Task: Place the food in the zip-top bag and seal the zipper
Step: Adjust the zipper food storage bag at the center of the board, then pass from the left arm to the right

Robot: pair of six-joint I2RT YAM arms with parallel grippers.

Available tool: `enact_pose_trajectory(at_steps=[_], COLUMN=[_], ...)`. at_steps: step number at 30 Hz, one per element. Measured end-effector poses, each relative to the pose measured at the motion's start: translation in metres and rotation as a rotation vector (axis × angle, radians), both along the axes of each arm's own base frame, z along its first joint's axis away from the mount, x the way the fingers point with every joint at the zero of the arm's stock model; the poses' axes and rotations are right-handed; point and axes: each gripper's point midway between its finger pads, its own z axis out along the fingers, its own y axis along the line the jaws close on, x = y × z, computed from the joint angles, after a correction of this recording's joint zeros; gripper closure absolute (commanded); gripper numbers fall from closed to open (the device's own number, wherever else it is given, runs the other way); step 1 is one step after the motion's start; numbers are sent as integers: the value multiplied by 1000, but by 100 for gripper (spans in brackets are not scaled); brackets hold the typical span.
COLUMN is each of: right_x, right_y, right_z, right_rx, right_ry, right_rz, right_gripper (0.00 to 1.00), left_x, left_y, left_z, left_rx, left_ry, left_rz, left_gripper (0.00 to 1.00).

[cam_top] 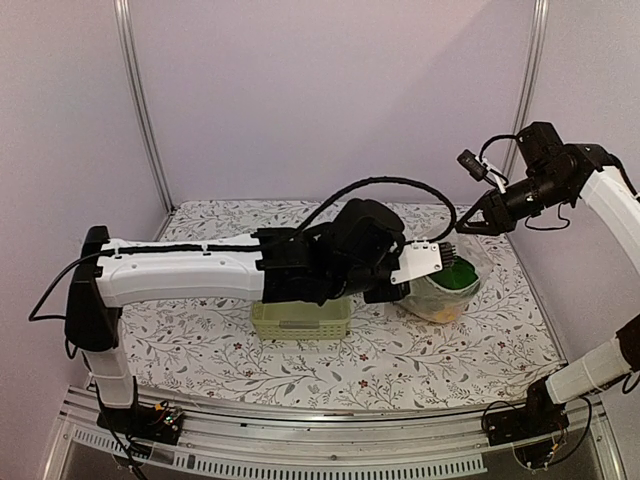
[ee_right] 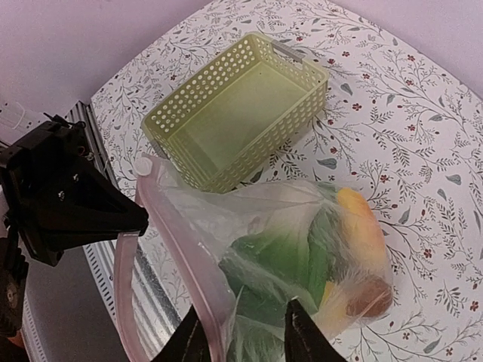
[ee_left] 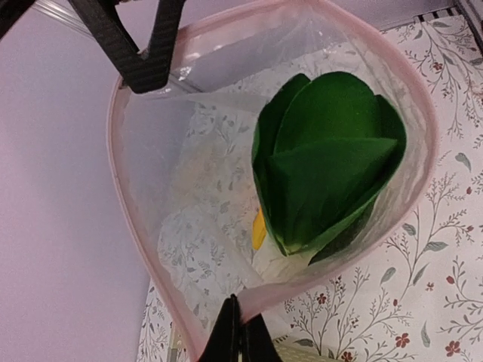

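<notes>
On your floral-print table, between plain lilac walls, the left gripper pinches the rim of the zip-top bag just right of the basket, the food inside it, while the right gripper straddles the opposite rim, its 2 fingers narrowly apart.

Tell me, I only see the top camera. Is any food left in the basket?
Observer: No, the right wrist camera shows the pale green lattice basket empty.
Operator: What's in the bag with the green leaves?
Observer: A yellow fruit and a small brown-orange piece, beside the bok choy in the zip-top bag.
Operator: Is it zipped?
Observer: No. The left wrist camera looks into its open mouth; the left gripper pinches the pink zipper rim.
</notes>
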Motion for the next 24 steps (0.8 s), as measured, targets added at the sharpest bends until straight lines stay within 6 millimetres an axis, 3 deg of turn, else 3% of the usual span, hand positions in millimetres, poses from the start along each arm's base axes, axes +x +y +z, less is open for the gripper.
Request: enact_pose_trajectory(at_steps=[4,9,12,18,24], right_x=[-5,-30,-51,-71,-83], right_y=[-6,-13,-15,-7,9], right_z=[7,50,65,56,34], right_rx=[-27,-27,-16,3,8], right_ry=[-59,-265,-333,-330,-289], right_rz=[1,50,99,219,345], right_gripper=[59,58,52,42,40], left_x=[-1,-3,-7,-13,-16], left_y=[-4,-10,-11,-15,-17], left_z=[1,18,28,48,50], left_rx=[-50,-143,-187,-272,-293], left_ry=[28,49,73,107,128], left_rz=[4,4,-10,-34,-46], left_gripper=[100,100,100,100,100])
